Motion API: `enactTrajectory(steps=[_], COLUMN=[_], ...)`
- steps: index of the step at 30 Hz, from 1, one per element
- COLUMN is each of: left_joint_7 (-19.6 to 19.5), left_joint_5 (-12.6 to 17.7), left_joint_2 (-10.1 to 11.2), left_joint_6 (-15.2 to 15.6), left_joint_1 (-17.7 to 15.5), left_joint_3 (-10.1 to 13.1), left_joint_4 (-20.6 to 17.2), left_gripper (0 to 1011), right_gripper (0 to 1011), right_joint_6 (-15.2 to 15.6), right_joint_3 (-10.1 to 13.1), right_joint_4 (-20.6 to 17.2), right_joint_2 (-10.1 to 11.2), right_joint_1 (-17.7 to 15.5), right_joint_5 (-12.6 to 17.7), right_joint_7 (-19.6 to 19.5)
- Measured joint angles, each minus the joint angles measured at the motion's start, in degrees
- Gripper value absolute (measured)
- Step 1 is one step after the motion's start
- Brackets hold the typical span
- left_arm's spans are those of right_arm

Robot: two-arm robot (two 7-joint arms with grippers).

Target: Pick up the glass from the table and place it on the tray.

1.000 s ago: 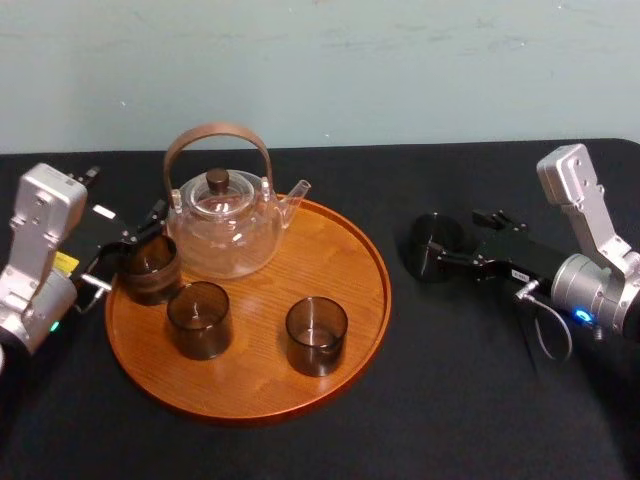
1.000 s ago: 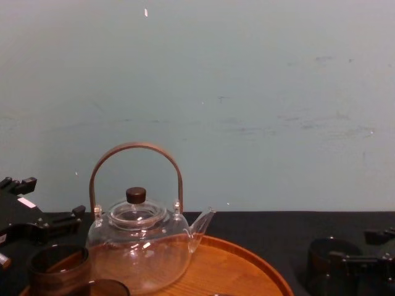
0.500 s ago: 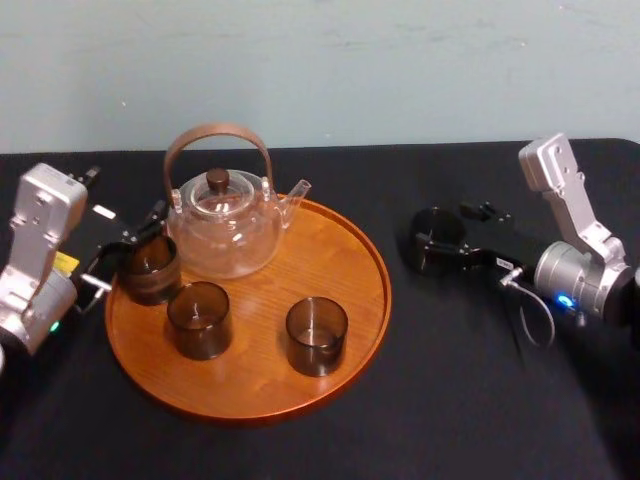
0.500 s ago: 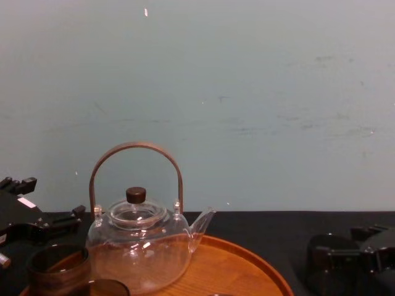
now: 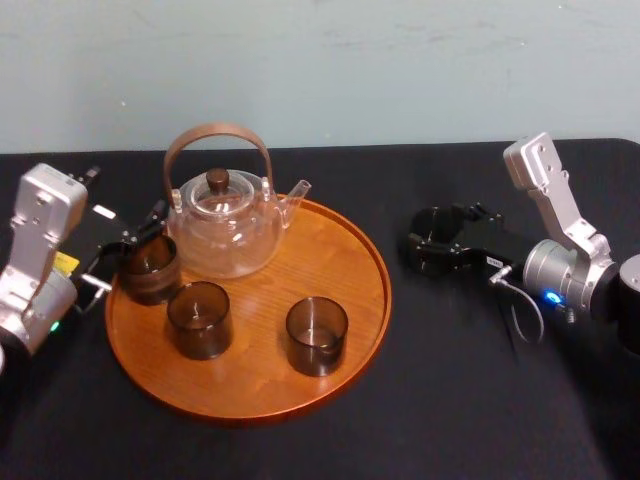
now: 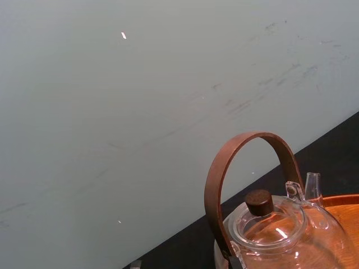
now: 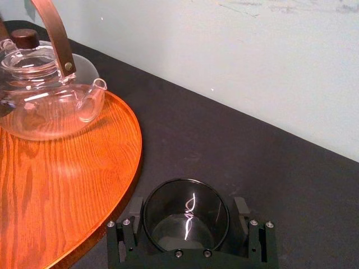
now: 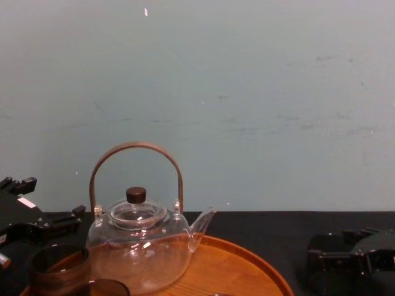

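Holding the right hand (image 5: pixel 432 242) open around the glass, newly swung toward the tray (image 5: pixel 340 270) just ahead; glass seemingly on the table (image 5: pixel 450 380), ready for gripping. Left hand (image 5: pixel 135 250) idle beyond the tray.

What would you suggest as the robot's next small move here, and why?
Probably closing the right claw, then a short straight lift once its grip is firm. The glass sits inside it, standing on the table just right of the tray, whose raised rim must be cleared before moving left. The left claw idles at the tray's left edge.
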Motion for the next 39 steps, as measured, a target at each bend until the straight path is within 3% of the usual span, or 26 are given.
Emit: enactTrajectory(steps=[8,13,39], left_joint_7=[0.0,0.0,0.0], left_joint_5=[0.0,0.0,0.0], left_joint_2=[0.0,0.0,0.0], left_joint_6=[0.0,0.0,0.0], left_joint_1=[0.0,0.0,0.0], left_joint_3=[0.0,0.0,0.0], left_joint_4=[0.0,0.0,0.0], left_gripper=[1001,1001,1001], right_gripper=[1003,905,903], right_joint_6=[0.0,0.0,0.0], right_joint_3=[0.0,0.0,0.5], right_joint_4=[0.0,0.0,-1.5], right_joint_2=[0.0,0.0,0.4], right_joint_1=[0.0,0.0,-0.6], right_joint_5=[0.0,0.0,0.3], right_joint_7=[0.0,0.0,0.2])
